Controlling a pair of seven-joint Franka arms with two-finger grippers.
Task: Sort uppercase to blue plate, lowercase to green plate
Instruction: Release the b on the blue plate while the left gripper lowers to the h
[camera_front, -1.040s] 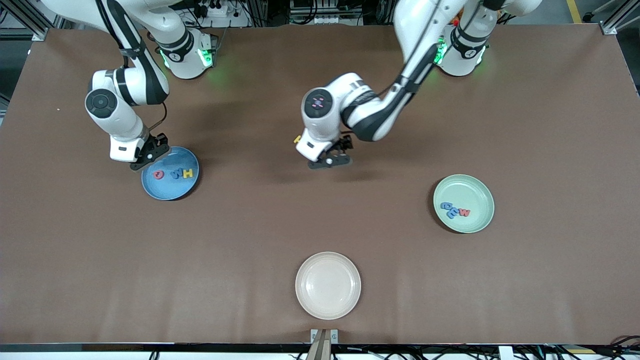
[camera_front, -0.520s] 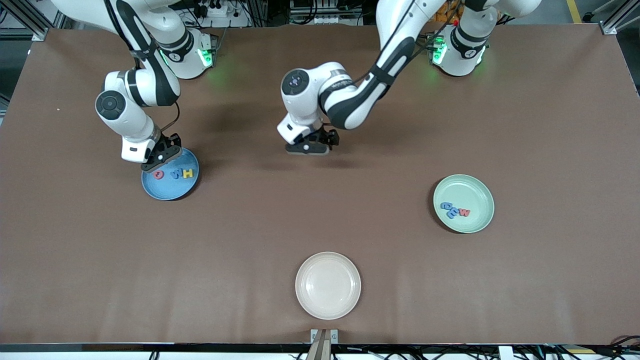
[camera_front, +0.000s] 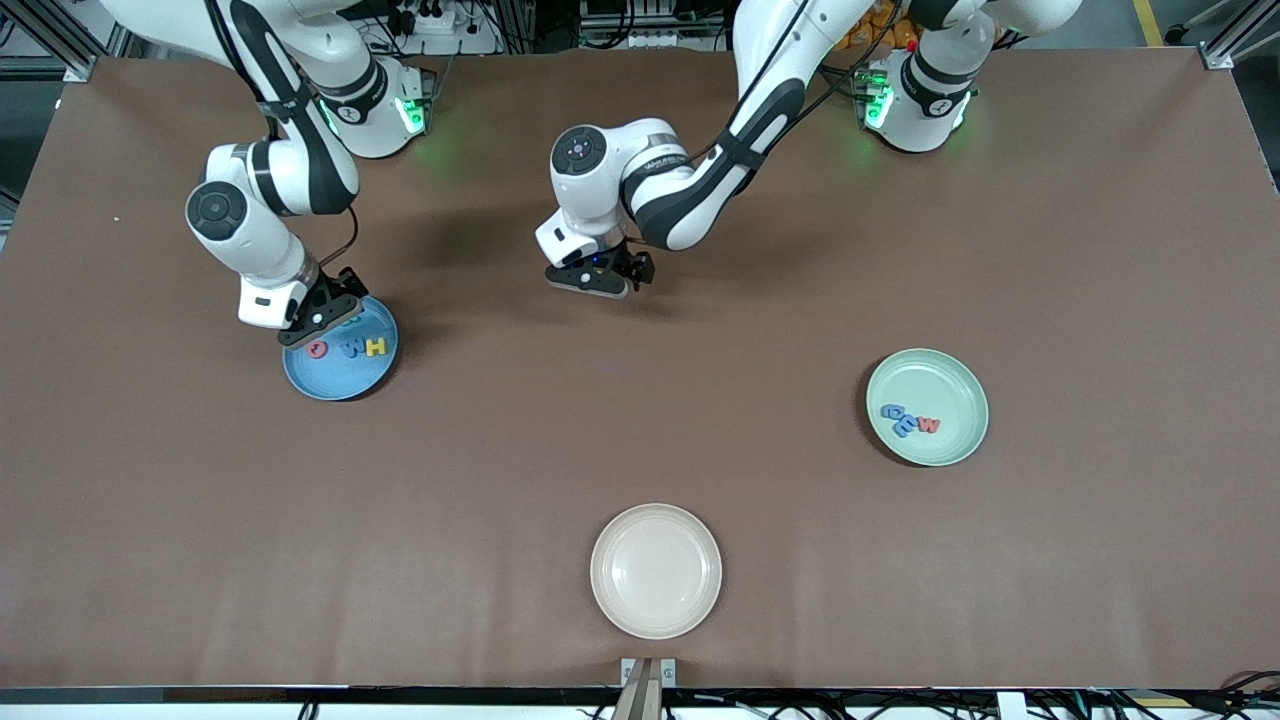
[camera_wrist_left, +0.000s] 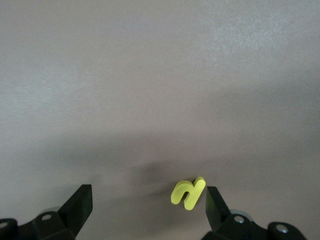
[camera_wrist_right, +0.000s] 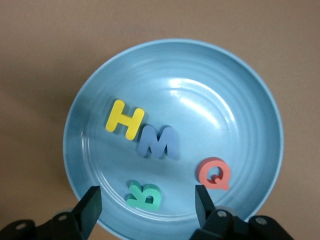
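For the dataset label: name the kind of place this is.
Probably a robotics lab bench: two arms bolted along a brown-covered table, metal framing and cabling around it, and foam letters sorted onto a blue plate and a green plate.

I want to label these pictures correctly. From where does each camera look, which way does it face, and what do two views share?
Front view: high across the table, facing both bases; both arms show.
Left wrist view: on the left wrist, facing down at the yellow lowercase letter between the open left gripper.
Right wrist view: facing down into the blue plate; right gripper open.
Shared: front and right wrist views show the blue plate with H, M, Q.
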